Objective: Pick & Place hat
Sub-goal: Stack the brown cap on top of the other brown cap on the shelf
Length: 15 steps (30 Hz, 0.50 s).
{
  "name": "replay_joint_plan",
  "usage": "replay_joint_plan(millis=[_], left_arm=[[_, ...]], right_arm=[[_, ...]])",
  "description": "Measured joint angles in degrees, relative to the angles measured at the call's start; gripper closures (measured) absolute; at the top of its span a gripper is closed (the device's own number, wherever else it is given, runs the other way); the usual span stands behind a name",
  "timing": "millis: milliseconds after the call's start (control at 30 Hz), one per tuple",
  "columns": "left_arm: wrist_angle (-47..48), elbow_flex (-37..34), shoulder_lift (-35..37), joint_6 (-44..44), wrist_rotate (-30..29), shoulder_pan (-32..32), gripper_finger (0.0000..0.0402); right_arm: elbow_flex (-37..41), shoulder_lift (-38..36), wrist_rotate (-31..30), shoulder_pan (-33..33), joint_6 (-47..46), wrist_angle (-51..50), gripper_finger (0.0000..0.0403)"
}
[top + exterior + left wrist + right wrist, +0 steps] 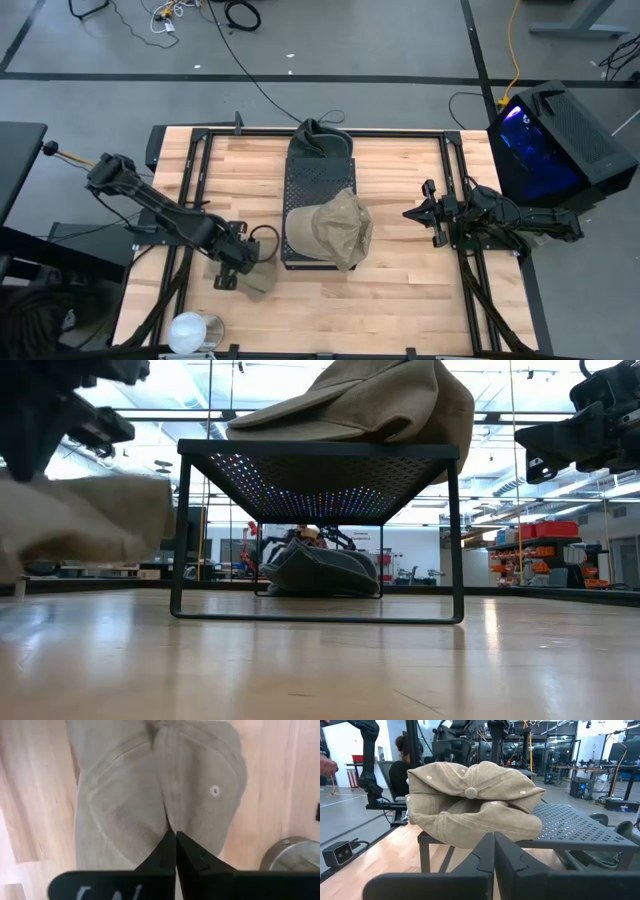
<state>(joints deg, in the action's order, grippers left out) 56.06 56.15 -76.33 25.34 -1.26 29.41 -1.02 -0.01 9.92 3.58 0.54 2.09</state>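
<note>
Left hand [245, 262]: pinched on a tan hat [258, 279], near worktop [400, 290] front-left.
Right hand [415, 213]: closed, empty, right edge.
Second hat [335, 228]: on black rack [310, 180].

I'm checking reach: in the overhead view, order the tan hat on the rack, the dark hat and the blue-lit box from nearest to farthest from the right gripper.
From the right gripper:
1. Tan cloth hat on the black mesh rack, toward table centre.
2. Dark folded hat, at the rack's far end.
3. Blue-lit black box, off the table's right edge.

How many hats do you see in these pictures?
3: a tan hat on the black rack, another tan hat pinched by the left gripper beside the rack, and a dark hat under the rack.
</note>
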Motion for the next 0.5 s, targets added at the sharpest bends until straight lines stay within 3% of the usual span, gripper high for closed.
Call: replay_joint_plan(millis=[500], left_arm=[[8.7,5.7,0.4,1.0,0.0,0.0,0.0401]], right_arm=[[0.0,0.0,0.0,0.0,0.0,0.0,0.0396]])
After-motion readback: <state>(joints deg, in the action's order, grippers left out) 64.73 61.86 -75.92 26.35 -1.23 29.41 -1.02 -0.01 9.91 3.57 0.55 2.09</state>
